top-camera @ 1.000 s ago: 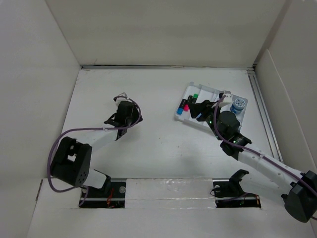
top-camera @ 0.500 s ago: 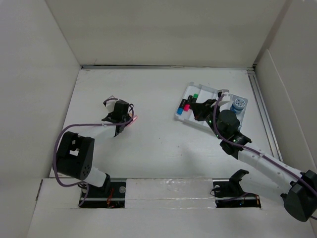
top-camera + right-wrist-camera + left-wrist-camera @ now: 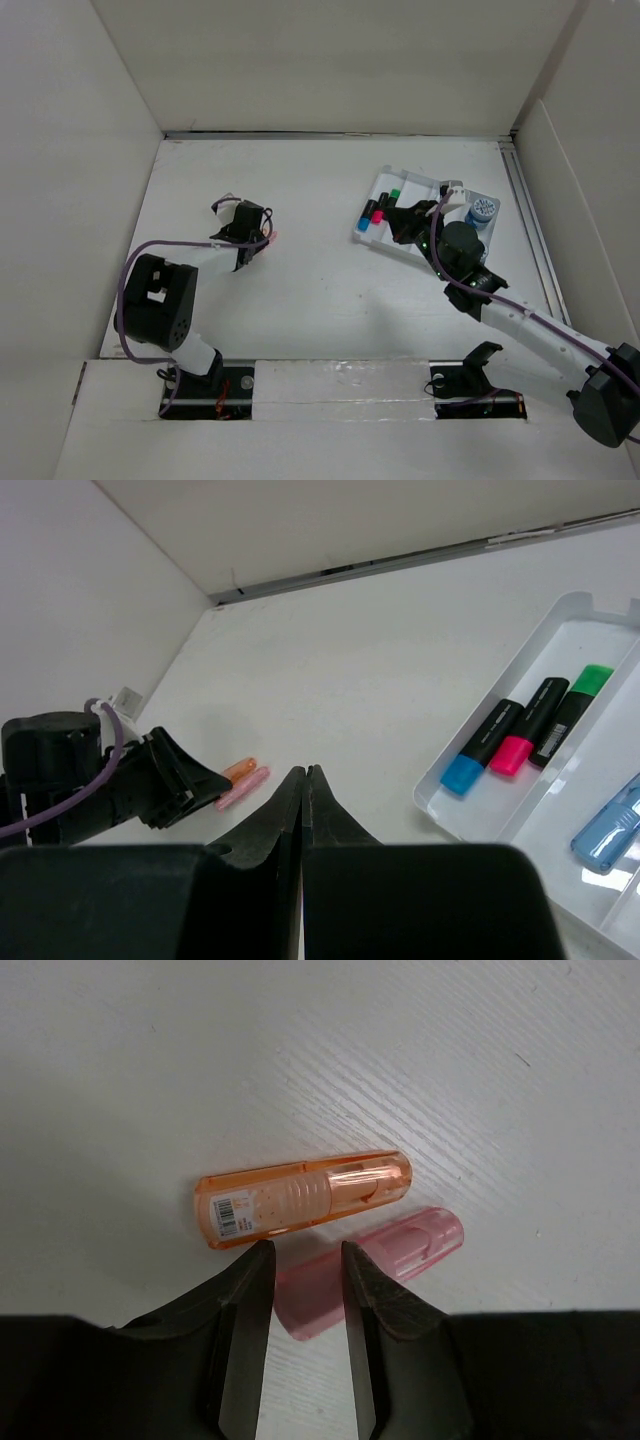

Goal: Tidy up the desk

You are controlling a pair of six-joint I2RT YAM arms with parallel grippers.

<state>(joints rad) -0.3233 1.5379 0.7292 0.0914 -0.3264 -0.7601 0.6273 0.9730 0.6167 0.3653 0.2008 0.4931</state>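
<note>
On the white desk (image 3: 320, 290) lie two small translucent tubes side by side, an orange tube (image 3: 300, 1198) and a pink tube (image 3: 420, 1240). My left gripper (image 3: 305, 1250) is low over the desk, part open around the near end of the pink tube, which fills the gap between the fingers. From above, that gripper (image 3: 258, 240) sits left of centre. My right gripper (image 3: 305, 771) hangs shut and empty above the desk, beside the left side of the white tray (image 3: 437, 182). From the right wrist I see the orange tube (image 3: 240, 768) and pink tube (image 3: 243, 787) at the left gripper's tips.
The tray holds a blue highlighter (image 3: 478, 755), a pink highlighter (image 3: 525, 740), a green highlighter (image 3: 578, 700) and a light blue tube (image 3: 605, 825). A blue round object (image 3: 484, 211) sits at its right end. White walls border the desk on three sides.
My left arm swung left and lowered, and its jaws narrowed around the pink tube. My right gripper's jaws closed while the arm stayed by the tray.
</note>
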